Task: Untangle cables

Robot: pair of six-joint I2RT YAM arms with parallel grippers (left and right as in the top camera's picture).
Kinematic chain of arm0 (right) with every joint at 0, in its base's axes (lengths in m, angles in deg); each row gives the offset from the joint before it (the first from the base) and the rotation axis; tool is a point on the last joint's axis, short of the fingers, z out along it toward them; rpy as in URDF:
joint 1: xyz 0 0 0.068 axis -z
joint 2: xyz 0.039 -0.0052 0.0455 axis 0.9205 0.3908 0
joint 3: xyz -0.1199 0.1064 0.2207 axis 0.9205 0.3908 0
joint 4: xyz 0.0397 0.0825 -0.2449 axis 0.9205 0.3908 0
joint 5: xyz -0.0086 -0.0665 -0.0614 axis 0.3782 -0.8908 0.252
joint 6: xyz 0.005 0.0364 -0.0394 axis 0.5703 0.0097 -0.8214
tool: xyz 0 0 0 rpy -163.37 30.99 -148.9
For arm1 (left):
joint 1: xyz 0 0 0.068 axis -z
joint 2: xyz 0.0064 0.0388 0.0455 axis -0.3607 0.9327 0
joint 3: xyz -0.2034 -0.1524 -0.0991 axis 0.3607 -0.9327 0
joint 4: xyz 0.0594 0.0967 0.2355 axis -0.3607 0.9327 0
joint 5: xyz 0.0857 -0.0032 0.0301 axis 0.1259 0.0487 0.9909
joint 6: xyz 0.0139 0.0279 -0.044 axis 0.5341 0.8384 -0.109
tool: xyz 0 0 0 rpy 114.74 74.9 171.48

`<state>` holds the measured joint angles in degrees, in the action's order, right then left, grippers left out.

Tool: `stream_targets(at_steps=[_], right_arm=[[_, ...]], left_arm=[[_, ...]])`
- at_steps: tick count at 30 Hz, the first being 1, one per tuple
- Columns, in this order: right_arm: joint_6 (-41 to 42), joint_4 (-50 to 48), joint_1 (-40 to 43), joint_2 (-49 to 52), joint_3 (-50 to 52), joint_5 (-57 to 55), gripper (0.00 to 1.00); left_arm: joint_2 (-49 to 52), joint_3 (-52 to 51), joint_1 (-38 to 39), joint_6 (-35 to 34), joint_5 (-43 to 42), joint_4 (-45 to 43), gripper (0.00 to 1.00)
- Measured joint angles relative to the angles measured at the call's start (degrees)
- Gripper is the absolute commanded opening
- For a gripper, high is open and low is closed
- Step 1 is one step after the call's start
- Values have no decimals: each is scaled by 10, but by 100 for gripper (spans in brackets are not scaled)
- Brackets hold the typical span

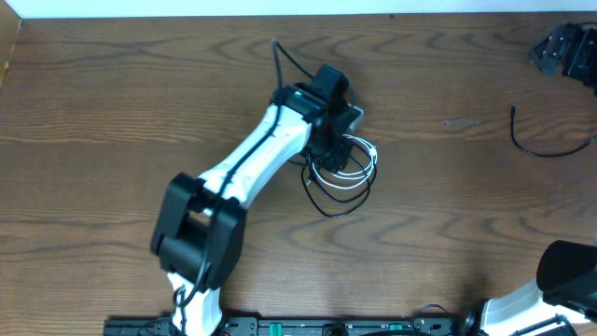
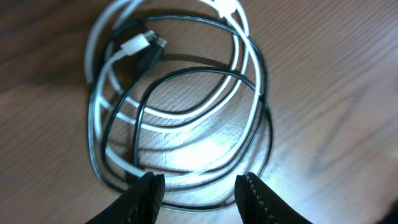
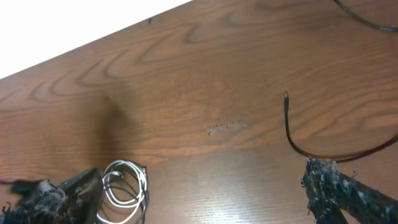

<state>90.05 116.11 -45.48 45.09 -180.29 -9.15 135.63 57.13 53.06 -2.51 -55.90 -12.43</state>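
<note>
Cannot see near side of cables (image 2: 186, 121), covered by left gripper (image 2: 199, 186); top loops cut by picture edge. Cannot follow black cable (image 1: 550, 151) past picture's right edge. Seen only in part at far right corner: right gripper (image 1: 565, 51). Sharp in wrist view: fingers (image 3: 339, 190).
</note>
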Motion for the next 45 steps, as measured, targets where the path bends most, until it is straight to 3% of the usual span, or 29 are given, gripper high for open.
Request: stream_targets(at_steps=[7, 18, 25, 30, 33, 45], right_arm=[[-2, 10, 0, 0, 0, 0, 99], [-2, 14, -1, 0, 0, 0, 99], [-7, 17, -3, 0, 0, 0, 99], [-11, 17, -8, 0, 0, 0, 99], [-12, 17, -12, 0, 0, 0, 99], [-15, 19, -14, 0, 0, -1, 99]], left_arm=[[63, 0, 3, 22, 7, -24, 43], [77, 0, 3, 24, 21, -77, 42], [77, 0, 3, 11, 35, -20, 42], [77, 0, 3, -83, 35, 2, 41], [77, 0, 3, -167, 36, -2, 37], [77, -11, 30, -492, 124, -8, 37]])
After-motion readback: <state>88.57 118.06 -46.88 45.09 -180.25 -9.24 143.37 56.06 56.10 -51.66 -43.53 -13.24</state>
